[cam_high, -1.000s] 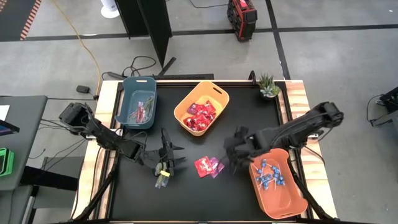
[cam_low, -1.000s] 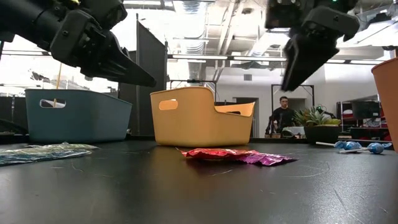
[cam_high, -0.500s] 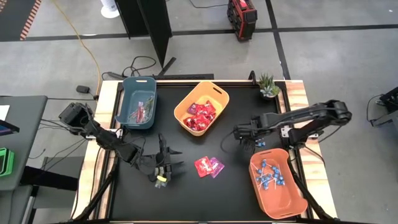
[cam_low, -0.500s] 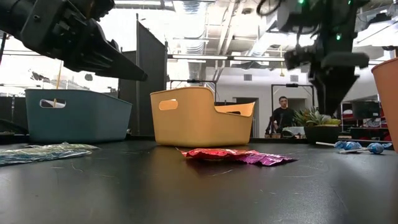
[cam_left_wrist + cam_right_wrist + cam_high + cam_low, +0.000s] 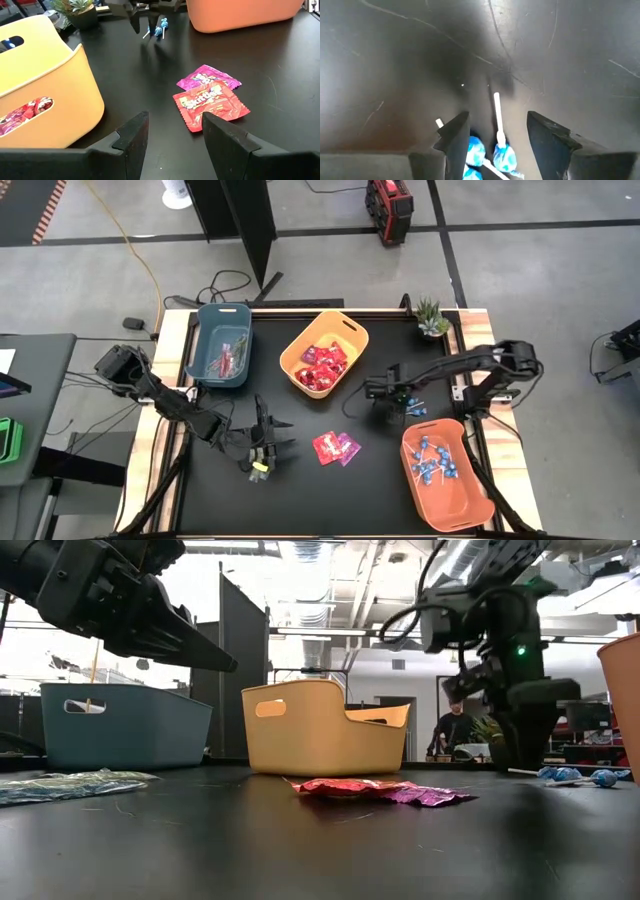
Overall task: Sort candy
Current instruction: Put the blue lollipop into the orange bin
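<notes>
Most of the sorting looks done. Red packets (image 5: pixel 320 367) lie in the yellow bin (image 5: pixel 352 330), lollipops (image 5: pixel 432 461) in the orange bin (image 5: pixel 470 510), and stick packets (image 5: pixel 229 357) in the blue bin (image 5: pixel 206 330).

What is left sits loose on the worktop (image 5: pixel 320 500). The right end effector (image 5: pixel 495 127) hangs low with its fingers spread; a few loose lollipops (image 5: pixel 492 150) lie directly below it, between the fingers, none gripped. From the high view they appear to be just beside the orange bin, though the arm hides part of them.

The left end effector (image 5: pixel 172 130) hovers with its fingers apart and empty. Two loose packets (image 5: pixel 210 97), one red and one magenta, lie touching each other just ahead of it. A stick packet (image 5: pixel 260 470) seems to lie right under it, so three small groups remain unsorted.
</notes>
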